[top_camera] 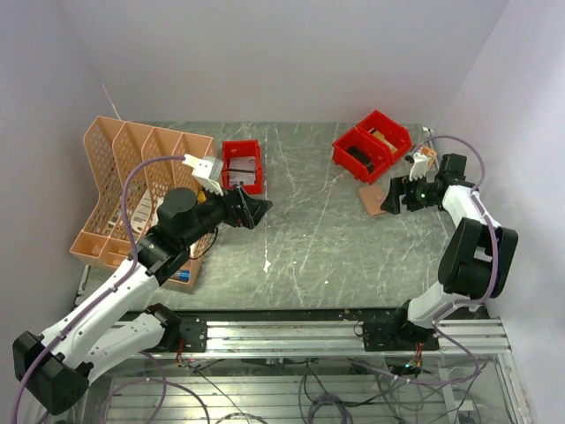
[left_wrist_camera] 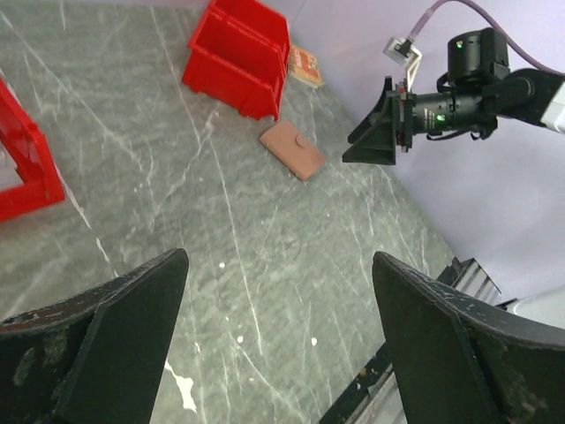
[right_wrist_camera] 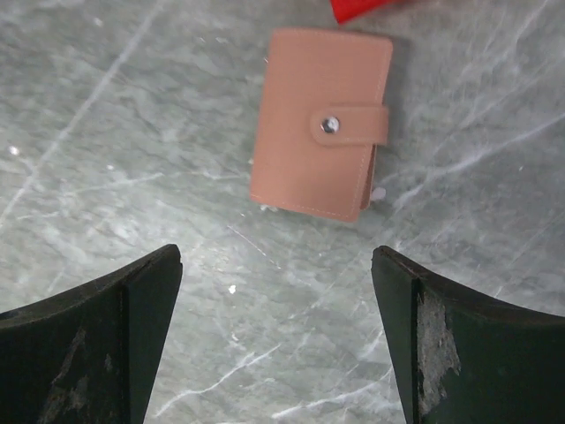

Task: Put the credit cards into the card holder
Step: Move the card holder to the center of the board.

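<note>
**Card holder** (right_wrist_camera: pixel 320 124), snapped shut, lies flat on the worktop (top_camera: pixel 309 247) at 2 o'clock, its far edge near a red bin (left_wrist_camera: pixel 238 62). The right gripper (right_wrist_camera: pixel 278 300) hovers over it with jaws wide. The left gripper (left_wrist_camera: pixel 278 336), at 9 o'clock, is equally spread, with open worktop between them.

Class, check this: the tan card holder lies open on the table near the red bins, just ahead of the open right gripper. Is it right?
No: the card holder is closed, its strap snapped shut, as the right wrist view shows. It does lie on the table near the red bins, ahead of the open right gripper.
</note>
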